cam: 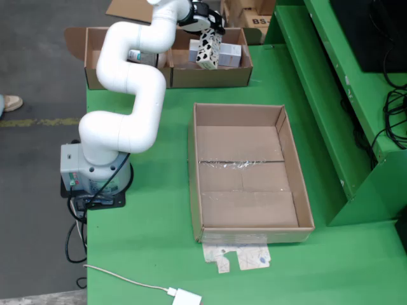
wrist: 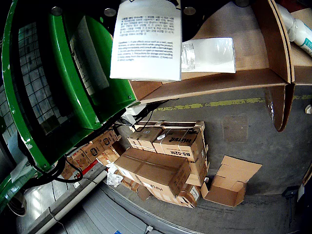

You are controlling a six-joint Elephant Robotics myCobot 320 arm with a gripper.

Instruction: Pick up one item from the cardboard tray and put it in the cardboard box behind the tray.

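Observation:
In the overhead view my gripper (cam: 202, 18) is shut on a black-and-white patterned carton (cam: 208, 48) and holds it over the right part of the cardboard box (cam: 210, 77) at the back of the table. The wrist view shows the carton's white printed face (wrist: 146, 39) close up, hanging over the box's wall (wrist: 209, 83). A white pack (wrist: 207, 54) lies inside the box; it also shows in the overhead view (cam: 231, 55). The big cardboard tray (cam: 248, 203) in the table's middle holds nothing.
The box's left part holds a small pack (cam: 143, 57). A bottle (wrist: 300, 31) lies at the wrist view's right edge. A green shelf frame (cam: 331, 95) borders the table's right side. A paper scrap (cam: 238, 257) and a white adapter (cam: 186, 297) lie in front. Stacked cartons (wrist: 165, 161) stand on the floor.

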